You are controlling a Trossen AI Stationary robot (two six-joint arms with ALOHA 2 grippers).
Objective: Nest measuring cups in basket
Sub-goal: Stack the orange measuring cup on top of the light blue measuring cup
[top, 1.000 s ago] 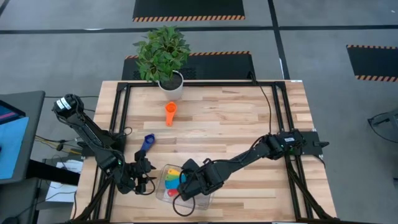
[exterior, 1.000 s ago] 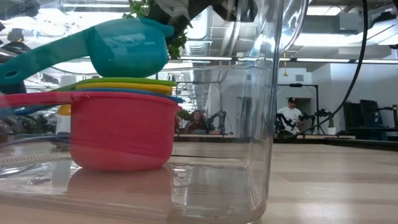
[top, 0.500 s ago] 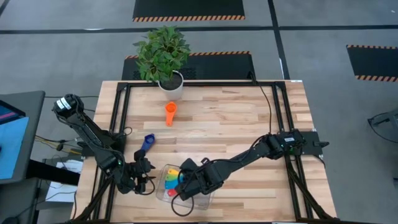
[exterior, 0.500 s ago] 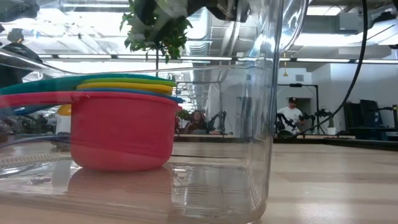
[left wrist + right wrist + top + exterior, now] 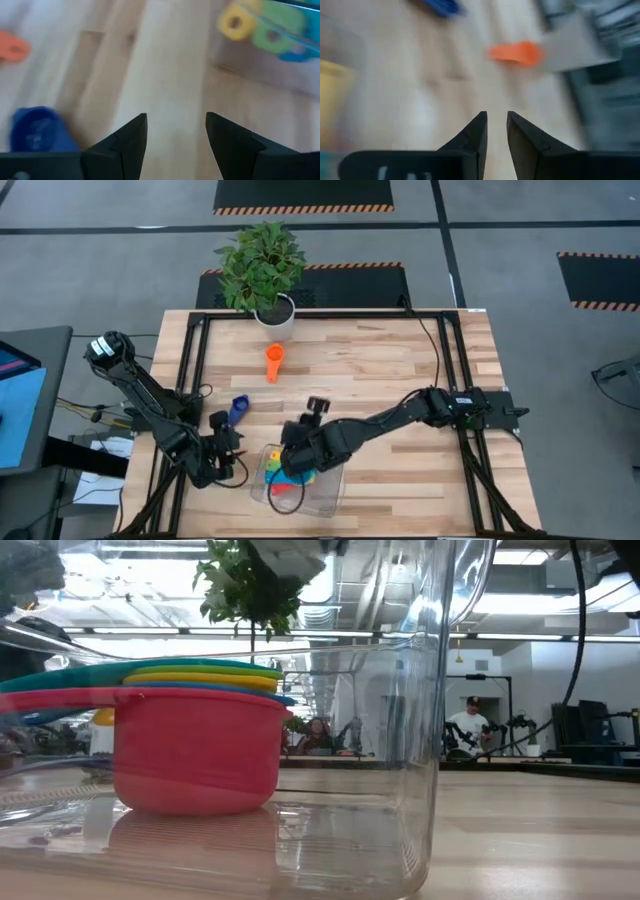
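A stack of nested measuring cups [image 5: 280,473] sits in the clear basket [image 5: 327,492]. In the low view the red cup [image 5: 195,755] is outermost, with blue, yellow, green and light blue rims [image 5: 200,675] inside it. A dark blue cup [image 5: 238,409] and an orange cup [image 5: 273,362] lie on the table outside the basket. My right gripper [image 5: 290,448] hovers over the basket's far edge, open by a narrow gap [image 5: 496,125] with nothing in it. My left gripper [image 5: 232,452] stands open [image 5: 176,130] left of the basket, near the dark blue cup [image 5: 35,132].
A white pot with a green plant [image 5: 270,275] stands at the table's far edge, behind the orange cup. Bare wood spreads over the table's right half. People and other robot arms show in the room beyond the basket wall [image 5: 425,740].
The light blue cup, which hung tilted above the stack, has come down and now sits nested in it. My right gripper has left it and gone toward the table's far side, rolling its wrist. My left gripper has tipped a little.
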